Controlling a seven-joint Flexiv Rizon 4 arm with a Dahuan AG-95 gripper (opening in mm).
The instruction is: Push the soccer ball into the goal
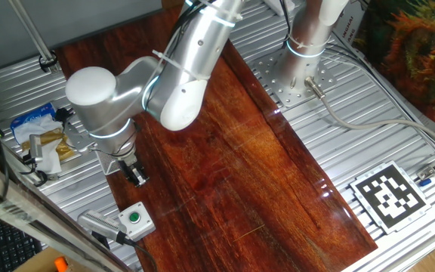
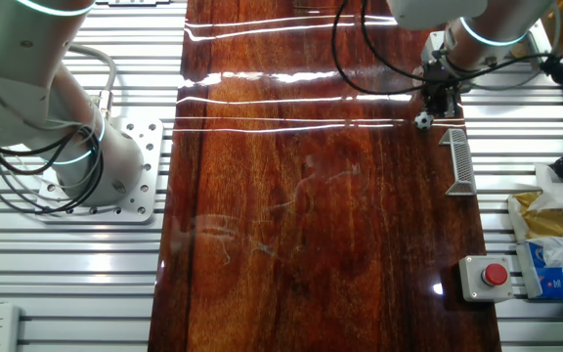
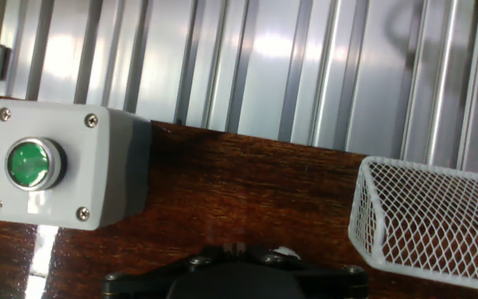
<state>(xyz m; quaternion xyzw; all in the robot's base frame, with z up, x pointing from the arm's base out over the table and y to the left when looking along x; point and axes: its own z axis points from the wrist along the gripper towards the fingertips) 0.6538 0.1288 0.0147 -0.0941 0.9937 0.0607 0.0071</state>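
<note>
The soccer ball (image 2: pixel 424 120) rests on the wooden counter (image 2: pixel 311 215) just below the jaws, near the goal (image 2: pixel 459 160); whether the jaws are spread cannot be told

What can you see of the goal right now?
The goal is a small white frame of fine grid mesh, wire-like, with a sloped netted back in the hand view. It stands on the wooden board's edge beside the ribbed metal table, apart from the gripper. The ball lies outside it, near one end. Nothing visibly touches it but the board.
</note>
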